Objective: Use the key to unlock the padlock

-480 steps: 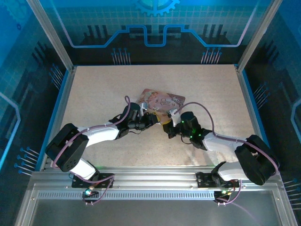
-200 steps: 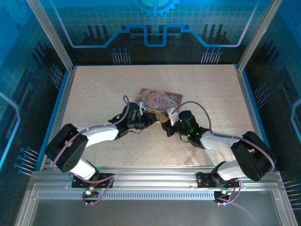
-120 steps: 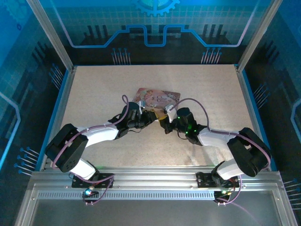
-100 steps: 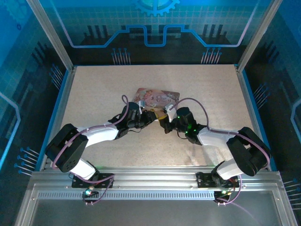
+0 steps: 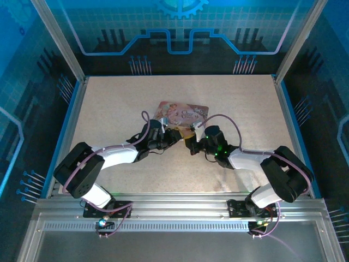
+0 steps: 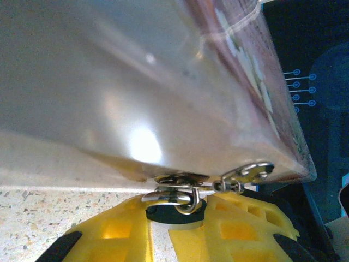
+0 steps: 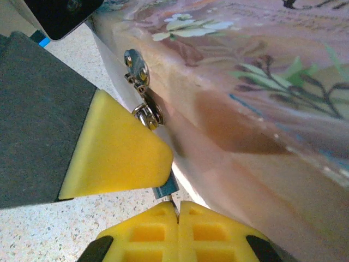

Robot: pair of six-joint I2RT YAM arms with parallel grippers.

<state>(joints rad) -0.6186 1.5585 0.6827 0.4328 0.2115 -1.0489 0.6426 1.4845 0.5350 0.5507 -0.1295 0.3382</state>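
Left end effector (image 6: 175, 212) is clamped on the padlock (image 6: 184, 200), its shackle hooked at the hasp (image 6: 245, 173) along the lower edge of the tin (image 6: 136, 82). Right end effector (image 7: 178, 209) is pinched together on the key (image 7: 165, 190), which pokes up just beside the tin wall, over the speckled desk (image 7: 38, 232).

The left arm (image 5: 117, 154) and right arm (image 5: 248, 159) are white with black joints. 1 purple cable (image 5: 221, 115) loops along each. Their fingers (image 6: 120, 229) are yellow with square holes.
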